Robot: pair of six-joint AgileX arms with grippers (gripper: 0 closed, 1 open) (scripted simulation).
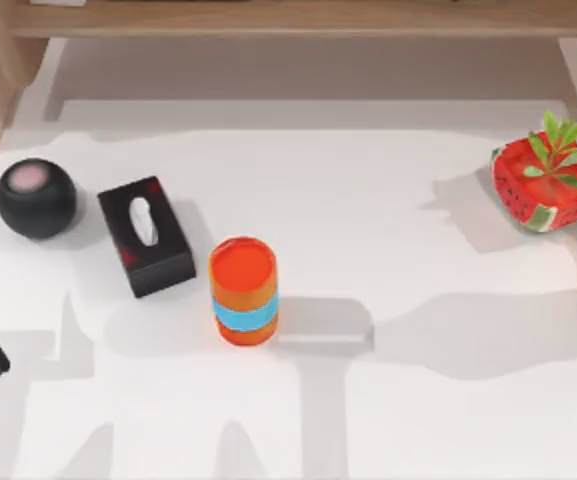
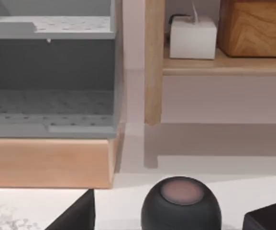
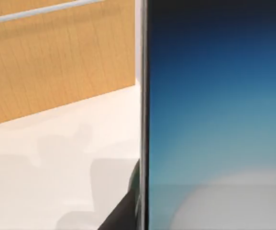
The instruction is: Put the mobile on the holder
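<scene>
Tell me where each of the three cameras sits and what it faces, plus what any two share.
Top view: above the table, looking down on black sphere, tissue box, orange can, watermelon planter; a dark arm part sits at its left edge.
Left wrist view: low, facing the wooden shelf; dark parts at the lower edge.
Right wrist view: close against the mobile.
Shared: top and left wrist views both show the sphere.

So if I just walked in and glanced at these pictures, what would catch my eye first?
Probably the orange can with a blue band, standing upright near the middle of the white table. Next the red watermelon-patterned pot with a green plant at the table's right, and the black tissue box beside a black ball speaker at its left. In the right wrist view, the mobile's glowing blue screen looms very close.
</scene>
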